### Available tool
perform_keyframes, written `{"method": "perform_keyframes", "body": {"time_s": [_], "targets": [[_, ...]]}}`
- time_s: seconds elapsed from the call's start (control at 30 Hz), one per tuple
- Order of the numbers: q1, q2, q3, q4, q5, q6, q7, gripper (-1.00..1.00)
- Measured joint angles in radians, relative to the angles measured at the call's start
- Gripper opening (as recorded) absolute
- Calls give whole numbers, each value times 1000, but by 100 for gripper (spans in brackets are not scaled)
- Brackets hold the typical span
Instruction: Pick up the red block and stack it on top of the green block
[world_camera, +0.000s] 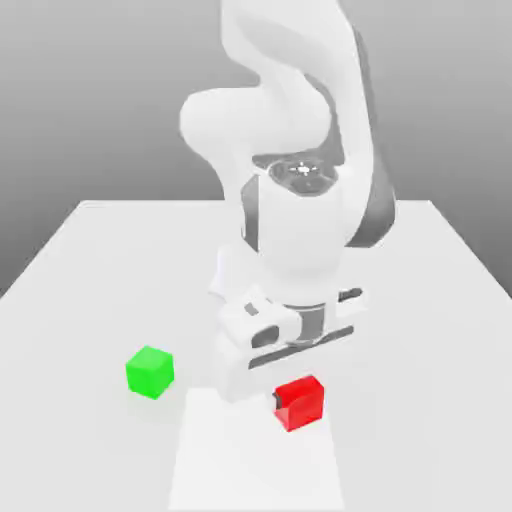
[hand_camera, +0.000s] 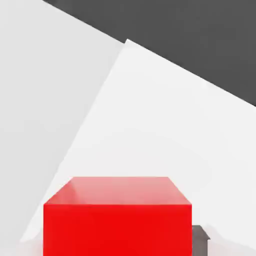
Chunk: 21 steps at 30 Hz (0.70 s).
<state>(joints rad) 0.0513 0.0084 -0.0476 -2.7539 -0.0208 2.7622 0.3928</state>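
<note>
1. The gripper is closed on the red block, its jaws drawn in as far as the block between them lets them come. It points downward.
2. A dark fingertip meets one side of the red block in the hand view; in the exterior view a bit of dark finger shows at the block's left side.
3. The red block sits directly below the white hand, by the far right corner of the pale panel in the exterior view. Whether it touches the surface beneath, I cannot tell.
4. Above the hand, the white and grey arm rises and bends toward the top of the exterior view.
5. The green block rests on the light table, toward the exterior view's left, just beside the pale panel and well apart from the red block. Nothing is stacked on it.
6. Behind the table stands a grey backdrop.
</note>
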Motion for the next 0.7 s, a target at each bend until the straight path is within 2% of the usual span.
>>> {"method": "perform_keyframes", "body": {"time_s": [0.33, 0.47, 0.6, 0.63, 0.7], "targets": [[-314, -291, -215, -202, -151, -85, -118, -100], [-316, -202, -249, -215, -123, 15, -154, -100], [-276, -61, -263, -212, -33, 152, -216, -100], [-267, -31, -263, -211, -2, 180, -237, 100], [-262, -31, -263, -211, -2, 180, -237, 100]]}}
